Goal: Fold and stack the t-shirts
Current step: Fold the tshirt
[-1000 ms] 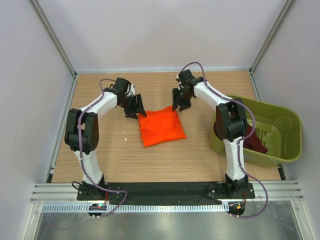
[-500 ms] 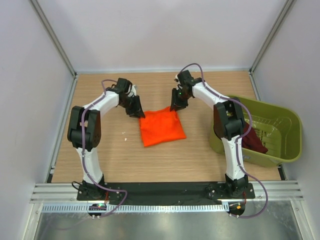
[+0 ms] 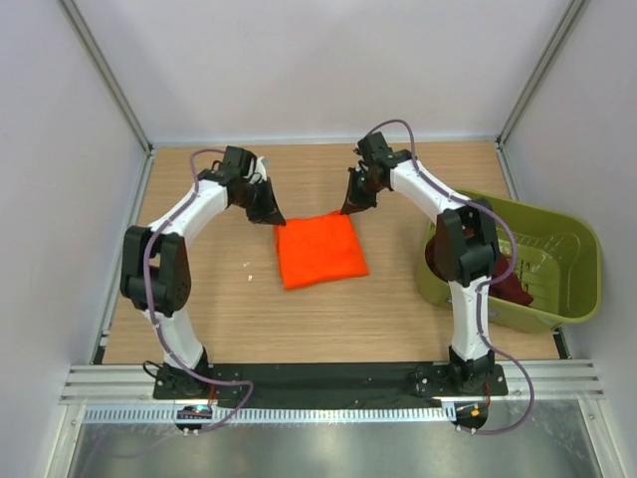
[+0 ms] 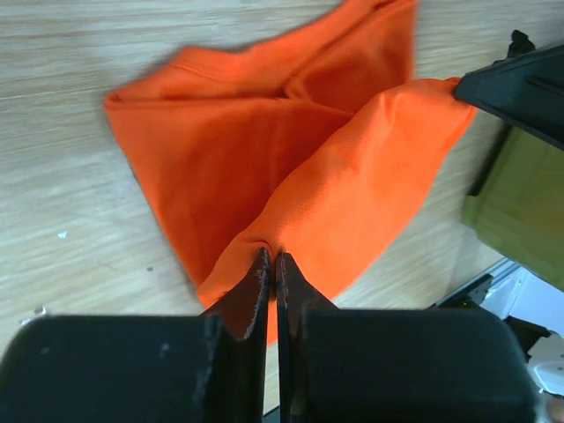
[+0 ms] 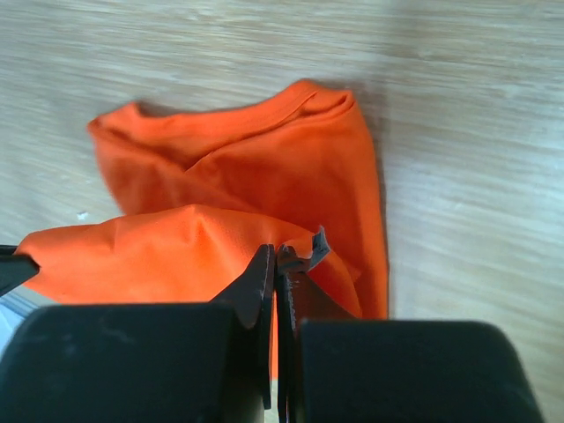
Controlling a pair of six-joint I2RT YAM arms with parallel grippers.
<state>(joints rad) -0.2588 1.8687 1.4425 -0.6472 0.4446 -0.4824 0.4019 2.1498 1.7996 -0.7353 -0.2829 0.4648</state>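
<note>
Two grippers each pinch one far corner of the orange t-shirt (image 3: 320, 254). The left gripper (image 3: 271, 215) is squeezed tight on the far left corner. The right gripper (image 3: 350, 206) is squeezed tight on the far right corner. Each one has only a thin bit of cloth between its jaws. The shirt lies in the middle of the table (image 3: 199, 299), folded into a small square shape. Its top layer is lifted a little where the grippers hold it. The held edge runs from left to right between the two grippers. The rest of the shirt lies on their near side, toward the near edge of the table. So I think the next move is to draw the shirt by that far edge toward the far side of the table. Neither arm is closer, since each has its own corner, so they should move together to keep the edge straight. The maroon t-shirt (image 3: 513, 284) sits crumpled in the green tub (image 3: 567, 309) by the right edge of the table, not yet folded.
</note>
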